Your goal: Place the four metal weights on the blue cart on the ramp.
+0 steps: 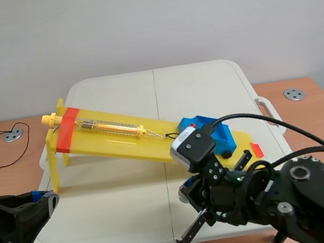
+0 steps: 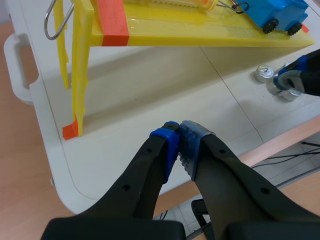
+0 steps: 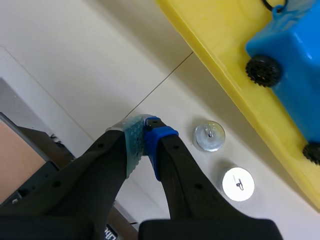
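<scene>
Two of the four metal weights lay flat on the table (image 3: pixel 90 60): first weight (image 3: pixel 209 136) just beside the right tool's (image 3: pixel 145 137) tips, second weight (image 3: pixel 238 184) alongside its finger, neither touching it. A third hung at the right tool's tips; the fourth I couldn't find in any view. Blue cart (image 3: pixel 285 60) sat on the yellow ramp (image 3: pixel 220 55), ahead of that tool and past the weights. Right tool was closed, pads together on a weight's hook. Left tool (image 2: pixel 179 145) was closed on nothing, well short of the ramp leg.

Risks, as I judged them:
- Descending closed would shove another weight.
- Weights were low discs lying close together, so a finger could knock the neighbour or slip off the rim.
- Ramp edge was near, and a bump or a hard drop could jolt the cart, which only the spring scale (image 1: pixel 111 127) hook seemed to be holding.

The right wrist view showed both table weights clear. The scene view hid them behind the right arm but showed the cart's top. The left wrist view had one weight clear and one partly covered.
</scene>
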